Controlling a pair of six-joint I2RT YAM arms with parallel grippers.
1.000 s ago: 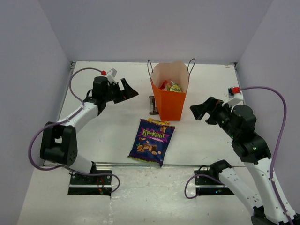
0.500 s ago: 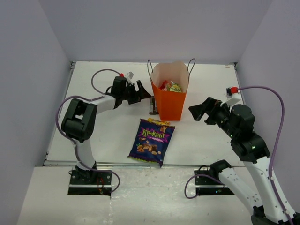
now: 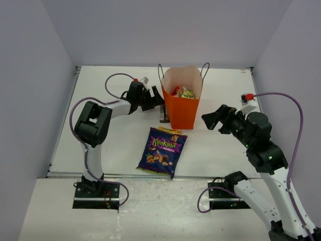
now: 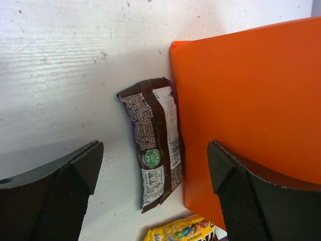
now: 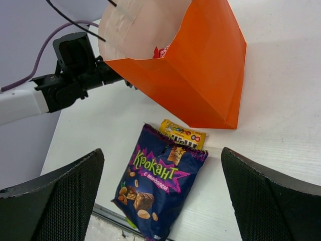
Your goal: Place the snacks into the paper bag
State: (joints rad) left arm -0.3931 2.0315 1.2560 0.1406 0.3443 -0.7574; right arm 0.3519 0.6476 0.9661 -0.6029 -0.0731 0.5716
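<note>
Table (image 4: pixel 60 65): bar (image 4: pixel 156 143) centred before left claw (image 4: pixel 153 168).

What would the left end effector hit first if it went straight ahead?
Probably the small brown wrapped bar lying against the tall orange paper bag, between the left end effector's open fingers.

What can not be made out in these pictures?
Brown bar: in the top view, partly hidden by the left gripper.
Yellow pack: in the left wrist view, cut off by the bottom edge.
Packets inside the paper bag: only tops show from above; its walls hide the rest.
</note>
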